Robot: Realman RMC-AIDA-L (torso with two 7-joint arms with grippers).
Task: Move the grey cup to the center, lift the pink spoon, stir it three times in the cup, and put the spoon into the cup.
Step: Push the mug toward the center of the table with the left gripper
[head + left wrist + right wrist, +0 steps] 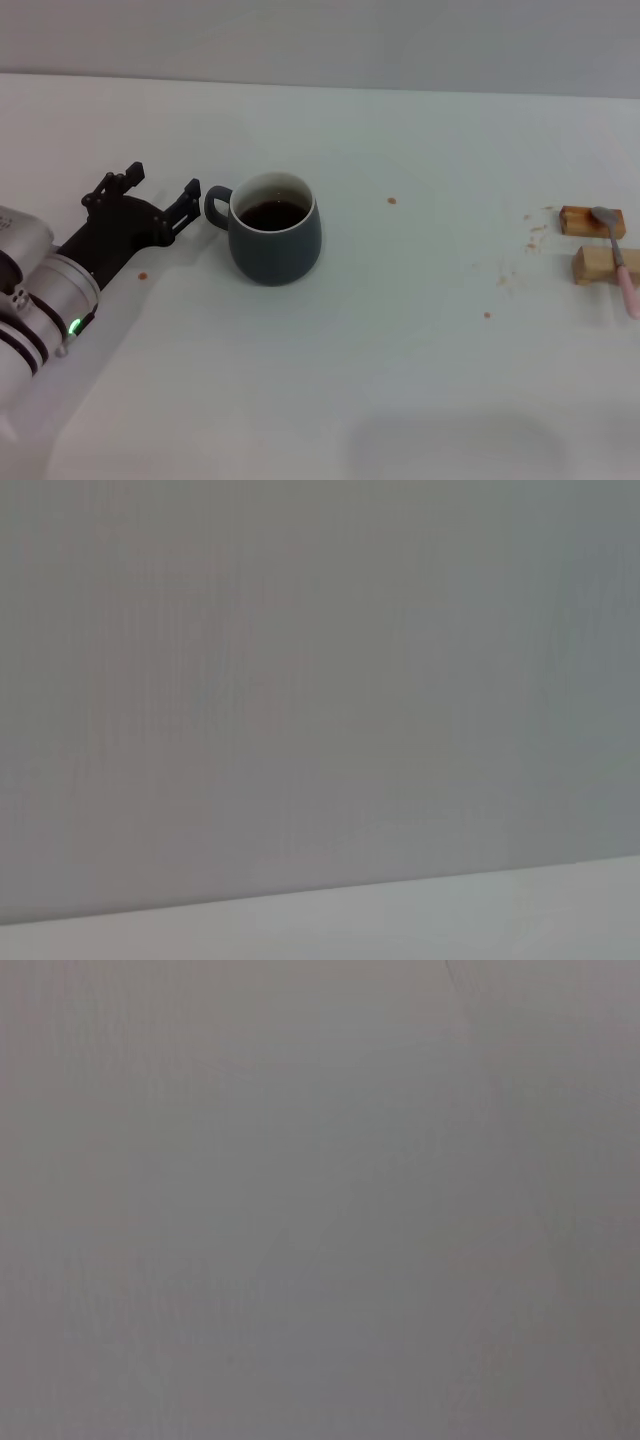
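The grey cup (275,243) stands on the white table (400,350), left of the middle, with dark liquid inside and its loop handle pointing left. My left gripper (160,185) is open just left of the handle, one fingertip (192,188) close to it, holding nothing. The pink spoon (618,255) lies at the far right across two small wooden blocks, its grey bowl on the far block. The right gripper is out of view. The right wrist view shows only a plain grey surface; the left also shows a strip of white table.
The two wooden blocks (592,220) (598,266) sit near the table's right edge. Small brown crumbs (392,200) are scattered between the cup and the blocks.
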